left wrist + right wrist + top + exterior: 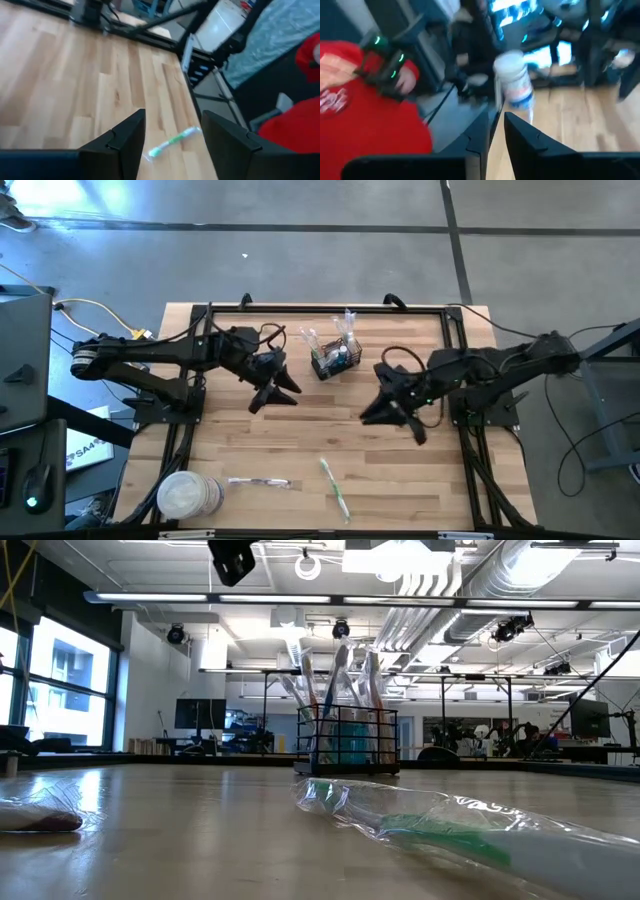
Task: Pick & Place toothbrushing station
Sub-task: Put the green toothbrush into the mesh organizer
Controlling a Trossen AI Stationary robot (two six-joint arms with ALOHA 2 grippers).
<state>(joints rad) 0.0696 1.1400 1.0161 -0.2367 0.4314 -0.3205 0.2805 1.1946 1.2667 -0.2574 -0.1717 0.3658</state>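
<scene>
My right fingers (392, 417) nearly shut on nothing, left (283, 392) open and empty; swinging carelessly could topple the basket (333, 362).

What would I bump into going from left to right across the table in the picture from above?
Round white tub → clear-wrapped toothbrush → left claw → green toothbrush → black wire basket → right claw.

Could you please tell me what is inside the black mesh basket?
The basket holds several toothbrushes standing upright, some in clear wrappers, and something blue low down. The mesh hides what the blue item is.
</scene>
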